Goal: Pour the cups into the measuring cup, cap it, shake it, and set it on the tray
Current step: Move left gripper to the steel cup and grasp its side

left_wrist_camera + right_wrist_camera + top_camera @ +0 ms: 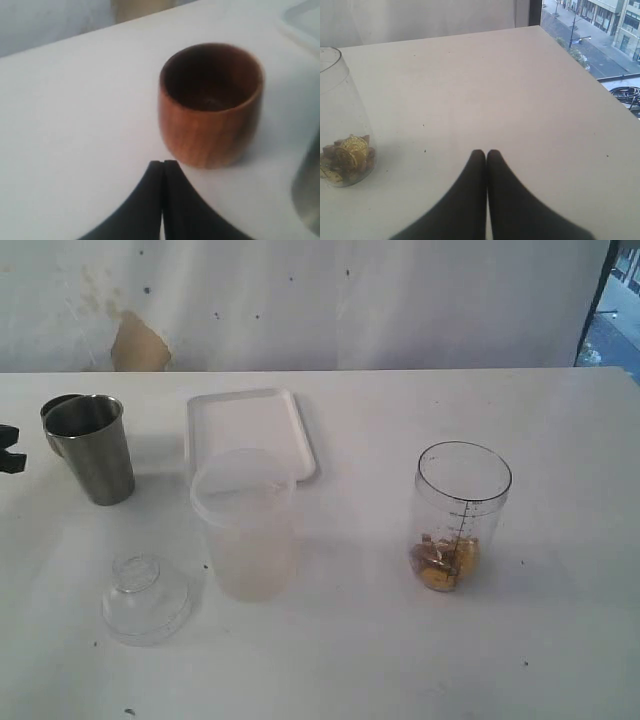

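Measuring cup (463, 515): clear plastic, probably light, rigid, slick; grasp mid-wall. Left gripper (163, 164), right gripper (486, 153): fingers pressed together, empty.

We've got 1 frosted plastic tumbler (245, 525) standing upright on the white table (400, 660), a little left of centre, cloudy-walled with a wider lip at the top. Tiny dark specks dot the tabletop here and there. Behind it runs a white wall (350, 300), lightly marked, with 1 brown patch (138, 343) right at table level. In the right wrist view, beyond the table's edge, a street (575, 50) and pale buildings (620, 22) show below.
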Action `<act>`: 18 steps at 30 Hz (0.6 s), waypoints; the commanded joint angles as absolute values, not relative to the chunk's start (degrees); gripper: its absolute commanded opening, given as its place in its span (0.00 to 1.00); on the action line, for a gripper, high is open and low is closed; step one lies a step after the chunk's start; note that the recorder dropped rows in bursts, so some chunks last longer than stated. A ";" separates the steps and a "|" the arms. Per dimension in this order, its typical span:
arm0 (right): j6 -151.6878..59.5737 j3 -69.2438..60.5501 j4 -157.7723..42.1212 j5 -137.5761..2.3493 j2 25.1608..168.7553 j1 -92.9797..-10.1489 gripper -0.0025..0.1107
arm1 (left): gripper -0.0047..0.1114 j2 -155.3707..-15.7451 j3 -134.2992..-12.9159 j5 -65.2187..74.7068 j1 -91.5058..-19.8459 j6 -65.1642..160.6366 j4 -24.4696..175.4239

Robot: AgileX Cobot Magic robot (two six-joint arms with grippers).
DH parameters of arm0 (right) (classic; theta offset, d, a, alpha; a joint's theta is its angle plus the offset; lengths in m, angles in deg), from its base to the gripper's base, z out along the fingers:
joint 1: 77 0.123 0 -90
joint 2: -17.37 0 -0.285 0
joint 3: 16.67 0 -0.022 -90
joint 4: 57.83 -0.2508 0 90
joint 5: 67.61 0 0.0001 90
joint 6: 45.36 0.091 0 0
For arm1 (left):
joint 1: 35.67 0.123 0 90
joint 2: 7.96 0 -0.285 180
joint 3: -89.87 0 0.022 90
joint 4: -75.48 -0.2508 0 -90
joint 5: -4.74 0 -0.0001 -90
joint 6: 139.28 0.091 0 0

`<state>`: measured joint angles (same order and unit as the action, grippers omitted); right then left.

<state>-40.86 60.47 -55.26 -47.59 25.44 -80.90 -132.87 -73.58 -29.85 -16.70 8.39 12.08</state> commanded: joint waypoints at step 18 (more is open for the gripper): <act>-40.61 60.55 -55.06 -47.89 25.16 -80.70 0.02 | 0.94 -131.30 -69.59 -47.12 -14.80 1.82 -12.33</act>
<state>-40.86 60.47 -55.26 -47.59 25.44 -80.90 -131.82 -69.57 -46.35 -14.54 2.29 -13.98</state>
